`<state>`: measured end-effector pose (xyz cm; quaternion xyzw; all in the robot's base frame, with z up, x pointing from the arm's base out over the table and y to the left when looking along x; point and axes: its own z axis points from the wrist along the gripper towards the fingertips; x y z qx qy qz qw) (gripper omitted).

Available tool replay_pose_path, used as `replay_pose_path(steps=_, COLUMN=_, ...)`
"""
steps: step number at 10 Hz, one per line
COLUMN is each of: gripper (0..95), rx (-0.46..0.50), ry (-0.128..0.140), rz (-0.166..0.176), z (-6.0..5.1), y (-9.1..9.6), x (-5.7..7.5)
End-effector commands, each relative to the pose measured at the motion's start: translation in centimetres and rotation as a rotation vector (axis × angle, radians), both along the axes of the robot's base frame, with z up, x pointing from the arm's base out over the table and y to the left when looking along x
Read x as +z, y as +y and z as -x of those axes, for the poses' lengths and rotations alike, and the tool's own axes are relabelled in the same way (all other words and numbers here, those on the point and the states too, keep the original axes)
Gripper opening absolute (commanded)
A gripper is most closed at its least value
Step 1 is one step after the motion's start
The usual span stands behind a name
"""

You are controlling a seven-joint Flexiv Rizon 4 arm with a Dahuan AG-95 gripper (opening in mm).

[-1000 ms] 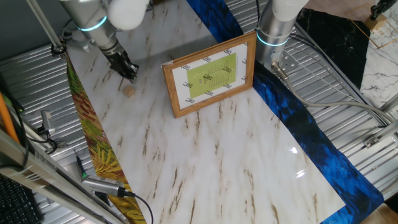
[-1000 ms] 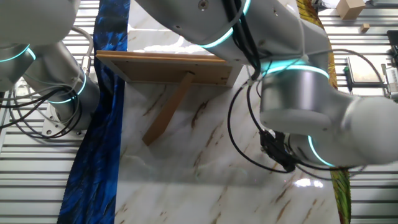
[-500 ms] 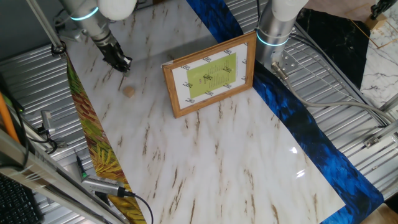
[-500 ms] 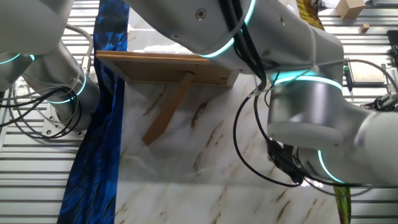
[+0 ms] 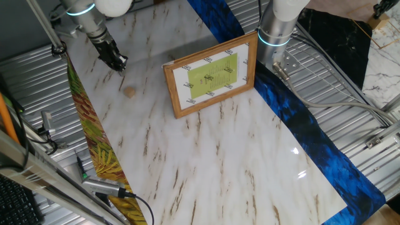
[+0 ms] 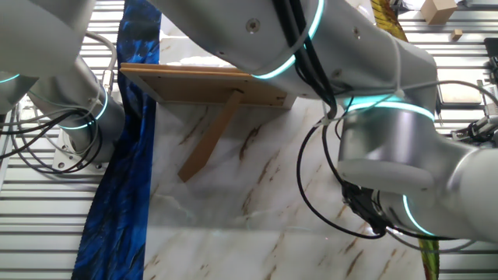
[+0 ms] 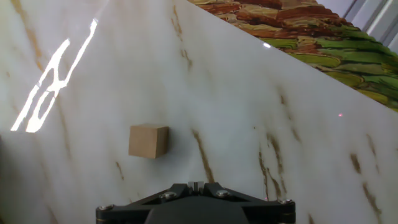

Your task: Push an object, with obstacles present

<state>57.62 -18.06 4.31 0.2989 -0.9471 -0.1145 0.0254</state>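
The object, a tiny light-tan block [image 5: 129, 92], lies on the white marble tabletop [image 5: 206, 150] left of the picture frame. In the hand view the block [image 7: 148, 141] sits just ahead of and slightly left of my fingertips. My gripper [image 5: 119, 63] hovers beyond the block near the table's far left corner, apart from it; its jaws are pressed together with nothing between them [image 7: 196, 185]. The obstacle, a brown wooden picture frame [image 5: 211, 75] with a yellow-green sheet, stands upright on its prop [image 6: 208, 145] to the right of the block.
A blue cloth strip [image 5: 300, 119] runs along the table's right side, and a leaf-patterned strip [image 5: 94, 150] runs along the left edge. A second arm's base [image 5: 278, 31] stands behind the frame. Cables and tools lie on the metal surface at lower left.
My gripper has moved away from the block, up and left toward the table's far corner. The block and the frame have stayed put.
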Motion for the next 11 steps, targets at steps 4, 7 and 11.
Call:
replay_pose_path(steps=4, gripper=0.0, rx=0.048, ry=0.000, rz=0.008, z=0.06, y=0.01, x=-0.01)
replay_pose_path(steps=7, gripper=0.0, rx=0.099, ry=0.000, rz=0.014, z=0.06, y=0.01, x=-0.01)
replay_pose_path(steps=11, gripper=0.0, rx=0.099, ry=-0.010, rz=0.006, z=0.09, y=-0.01, x=-0.05)
